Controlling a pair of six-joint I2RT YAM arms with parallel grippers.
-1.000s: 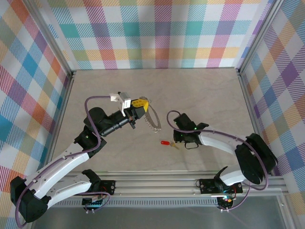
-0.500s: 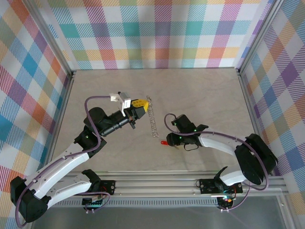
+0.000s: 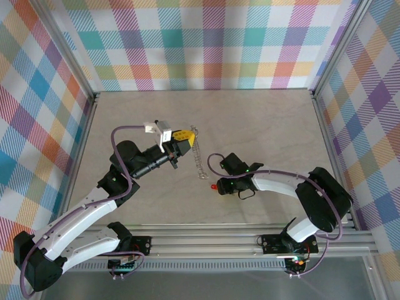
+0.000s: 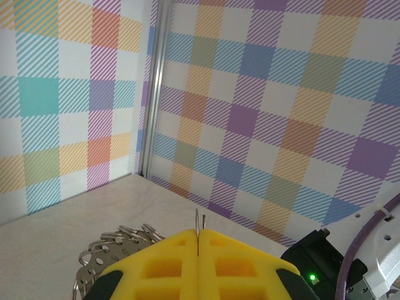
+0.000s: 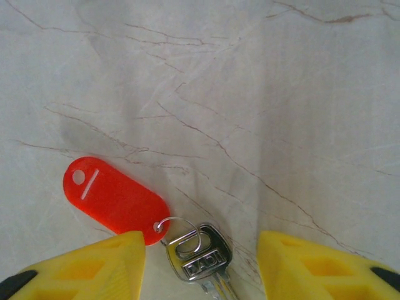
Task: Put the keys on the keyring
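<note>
The key (image 5: pixel 199 255) is a small silver one, joined by a thin wire loop to a flat red plastic tag (image 5: pixel 112 199). It lies flat on the table, and my right gripper (image 5: pixel 200 265) stands open right over it, one yellow finger on each side and neither touching it. From above, the red tag (image 3: pixel 214 187) peeks out at the left of the right gripper (image 3: pixel 221 185). My left gripper (image 3: pixel 185 134) is shut on the keyring (image 3: pixel 199 161), which hangs edge-on above the table. In the left wrist view the hoop's wire (image 4: pixel 199 220) sticks up between the closed yellow fingers (image 4: pixel 162 265), with the grey fringe (image 4: pixel 115 244) at the left.
The marble-look table top (image 3: pixel 269 125) is walled by plaid panels, with aluminium posts (image 3: pixel 78 81) at the corners. The right arm's black link (image 4: pixel 325 256) shows at the lower right of the left wrist view.
My right gripper has slid left until it straddles the key, and its jaws have spread. The keyring has swung from a curved outline to edge-on. The left gripper has stayed in place.
</note>
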